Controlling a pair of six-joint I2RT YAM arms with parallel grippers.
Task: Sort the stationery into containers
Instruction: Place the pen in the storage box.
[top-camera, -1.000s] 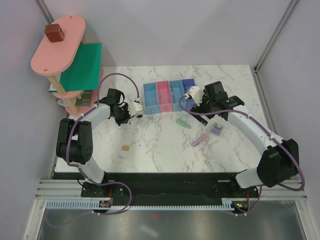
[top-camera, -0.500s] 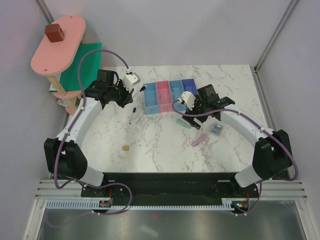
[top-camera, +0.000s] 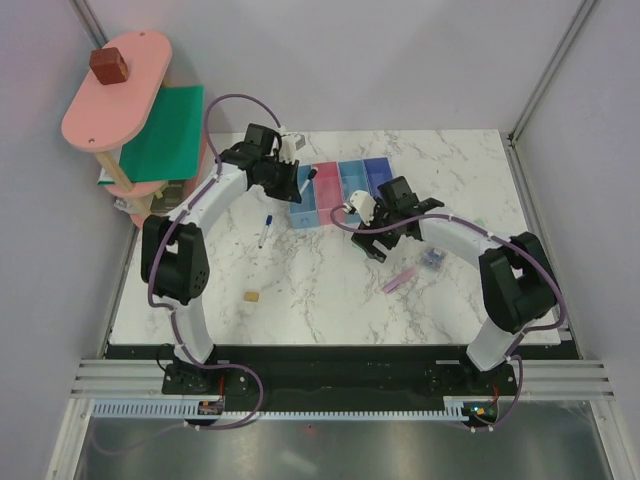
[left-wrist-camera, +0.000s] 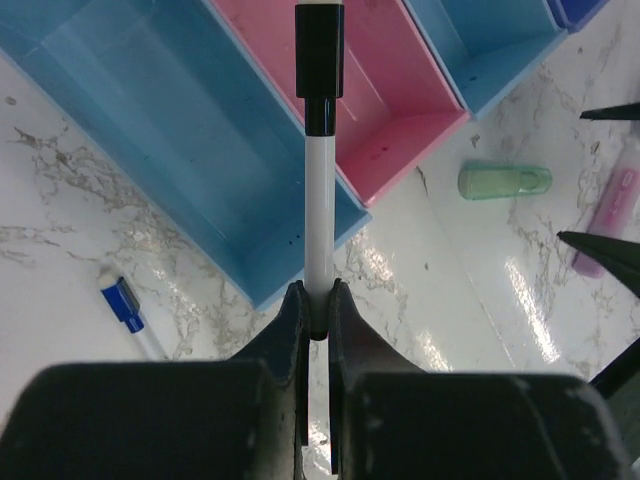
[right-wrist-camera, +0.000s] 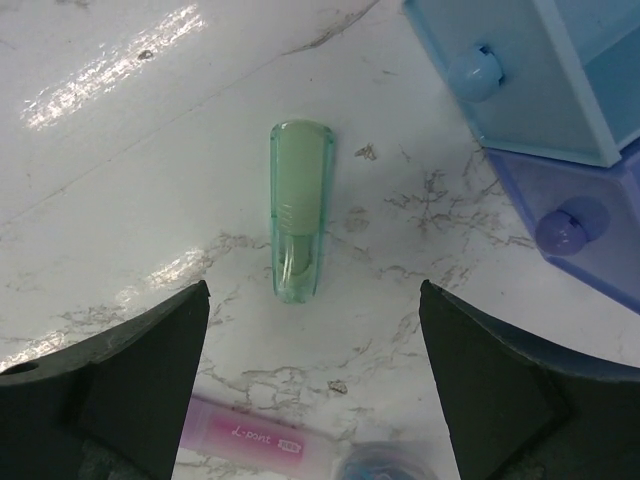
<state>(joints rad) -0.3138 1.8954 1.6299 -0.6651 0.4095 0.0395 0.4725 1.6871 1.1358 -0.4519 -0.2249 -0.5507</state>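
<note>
Over bins (top-camera: 338, 188): left end effector (left-wrist-camera: 317, 303) arrived, marker (left-wrist-camera: 318, 205) clamped.

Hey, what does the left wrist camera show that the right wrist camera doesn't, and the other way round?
Only the left wrist view: the left gripper shut on a white marker with a black cap, the blue bin and pink bin beyond it, plus a second marker with a blue cap lying on the table.
Only the right wrist view: round knobs on the bin fronts and the edge of a purple-blue bundle.
Both: the open right gripper, the mint-green piece, the pink-lilac bar and the light blue bin.
</note>
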